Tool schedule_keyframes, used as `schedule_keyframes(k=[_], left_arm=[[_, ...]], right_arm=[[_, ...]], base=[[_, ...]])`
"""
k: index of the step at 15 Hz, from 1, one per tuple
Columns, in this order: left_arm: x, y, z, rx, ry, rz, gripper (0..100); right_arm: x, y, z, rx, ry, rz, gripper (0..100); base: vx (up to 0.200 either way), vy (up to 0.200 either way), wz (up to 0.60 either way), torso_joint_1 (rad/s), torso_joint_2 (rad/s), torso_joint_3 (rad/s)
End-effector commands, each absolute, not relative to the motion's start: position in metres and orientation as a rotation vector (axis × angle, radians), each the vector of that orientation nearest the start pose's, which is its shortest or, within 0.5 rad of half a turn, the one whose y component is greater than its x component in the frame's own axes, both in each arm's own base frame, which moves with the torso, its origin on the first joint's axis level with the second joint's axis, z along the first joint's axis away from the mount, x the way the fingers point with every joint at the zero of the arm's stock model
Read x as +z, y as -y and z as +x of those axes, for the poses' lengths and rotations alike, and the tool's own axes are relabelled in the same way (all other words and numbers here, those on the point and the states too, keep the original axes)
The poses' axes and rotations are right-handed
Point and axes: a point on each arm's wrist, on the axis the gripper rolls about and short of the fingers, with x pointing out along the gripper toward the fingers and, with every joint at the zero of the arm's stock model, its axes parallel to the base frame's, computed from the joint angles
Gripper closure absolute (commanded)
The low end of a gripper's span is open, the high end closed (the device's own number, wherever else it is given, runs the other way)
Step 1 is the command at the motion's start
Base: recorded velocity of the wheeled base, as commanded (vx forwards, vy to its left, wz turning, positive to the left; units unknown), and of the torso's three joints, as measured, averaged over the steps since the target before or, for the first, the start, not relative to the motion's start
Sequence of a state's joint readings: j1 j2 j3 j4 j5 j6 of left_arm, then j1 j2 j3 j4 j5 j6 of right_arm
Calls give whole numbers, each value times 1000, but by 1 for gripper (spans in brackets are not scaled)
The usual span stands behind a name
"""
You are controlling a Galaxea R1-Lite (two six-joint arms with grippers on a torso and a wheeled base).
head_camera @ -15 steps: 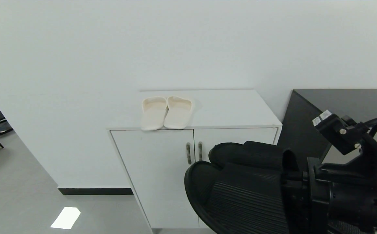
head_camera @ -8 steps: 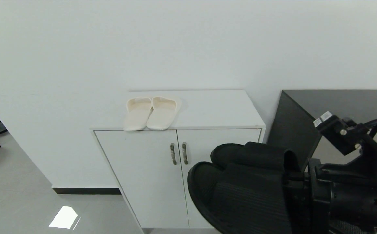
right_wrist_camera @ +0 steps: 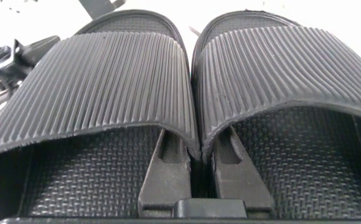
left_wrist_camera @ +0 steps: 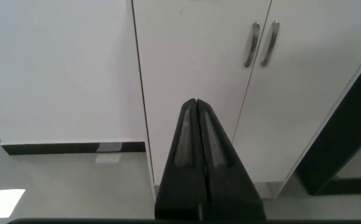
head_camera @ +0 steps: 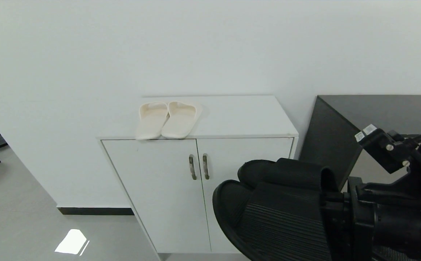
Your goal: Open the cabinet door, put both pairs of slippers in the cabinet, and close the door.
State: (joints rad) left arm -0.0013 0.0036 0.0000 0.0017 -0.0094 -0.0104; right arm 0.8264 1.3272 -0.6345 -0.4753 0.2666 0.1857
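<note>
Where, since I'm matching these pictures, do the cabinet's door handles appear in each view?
Head view: handles at the centre, where the shut doors meet, left of the black slippers.
Left wrist view: handles beyond the shut left fingers.
Right wrist view: black slippers on the right fingers block them.
Shared: the dark skirting strip.

Black slippers [head_camera: 279, 214], cut off at the bottom edge, hide the lower right corner of the cabinet [head_camera: 159, 188]

Left gripper [left_wrist_camera: 196, 102], jaws together, closed cabinet doors [left_wrist_camera: 193, 50], two handles [left_wrist_camera: 251, 45]
</note>
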Motion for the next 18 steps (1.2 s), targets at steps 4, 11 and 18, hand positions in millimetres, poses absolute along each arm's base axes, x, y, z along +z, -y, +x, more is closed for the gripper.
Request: schedule_keyframes(k=[4, 11, 18], left_arm=[[75, 0, -23, -12, -5, -14, 0], [75, 0, -23, -12, -5, -11, 0], [75, 1, -23, -44, -5, -2, 0]], right_arm=[[213, -158, 137, 1065, -330, 100, 100], [210, -157, 137, 1063, -340, 96, 100], [211, -158, 136, 1073, -305, 83, 100]], base=[[0, 0, 0, -218, 504, 282], [0, 0, 0, -198, 490, 288], [0, 0, 0, -168, 468, 294]])
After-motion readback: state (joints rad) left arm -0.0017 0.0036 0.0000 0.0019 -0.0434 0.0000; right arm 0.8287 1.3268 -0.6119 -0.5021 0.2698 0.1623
